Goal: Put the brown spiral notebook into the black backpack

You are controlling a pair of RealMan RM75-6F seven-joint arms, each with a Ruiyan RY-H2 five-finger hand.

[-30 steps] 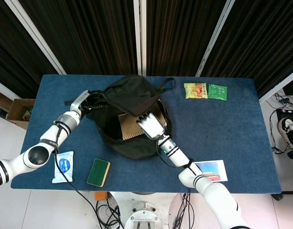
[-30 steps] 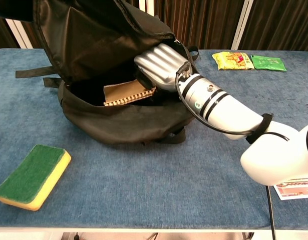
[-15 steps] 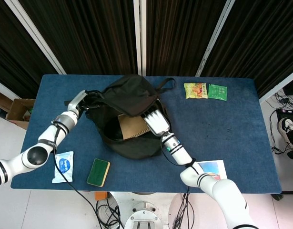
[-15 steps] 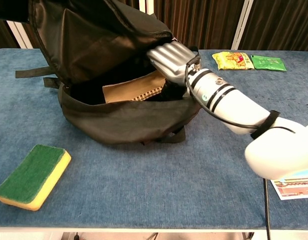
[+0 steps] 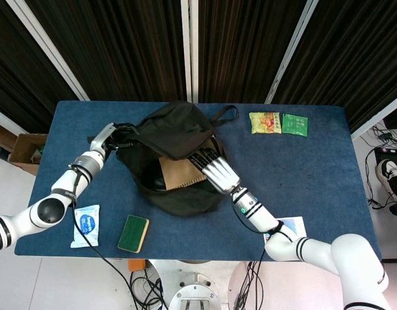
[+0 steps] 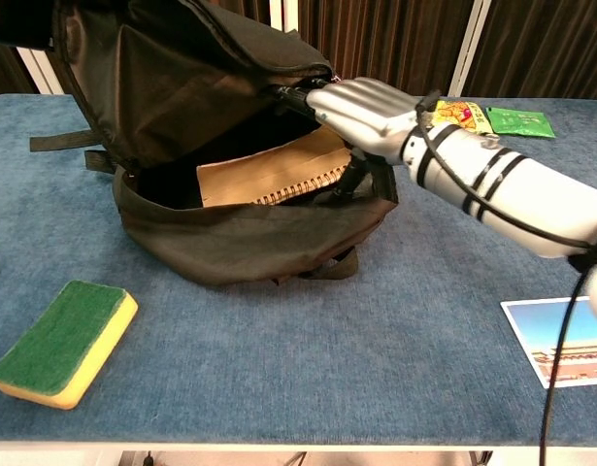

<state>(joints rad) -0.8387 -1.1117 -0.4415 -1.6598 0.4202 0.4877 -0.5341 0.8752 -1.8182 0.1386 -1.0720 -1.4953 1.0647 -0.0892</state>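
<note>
The black backpack (image 5: 179, 194) (image 6: 240, 238) lies open mid-table. My left hand (image 5: 111, 134) grips its flap and holds it up at the bag's left side; the chest view shows only part of this hand. The brown spiral notebook (image 5: 177, 172) (image 6: 274, 173) lies inside the opening, its spiral edge facing the front. At the bag's right rim my right hand (image 5: 215, 169) (image 6: 368, 115) is wide open, not holding the notebook.
A green-and-yellow sponge (image 5: 133, 233) (image 6: 61, 342) lies at the front left, beside a blue-and-white packet (image 5: 87, 225). Yellow (image 5: 264, 123) (image 6: 455, 116) and green (image 5: 294, 124) snack packs sit at the back right. A postcard (image 5: 292, 227) (image 6: 560, 340) lies front right.
My right hand has risen a little and opened wide. The notebook now shows more in the opening. The left hand still holds the flap.
</note>
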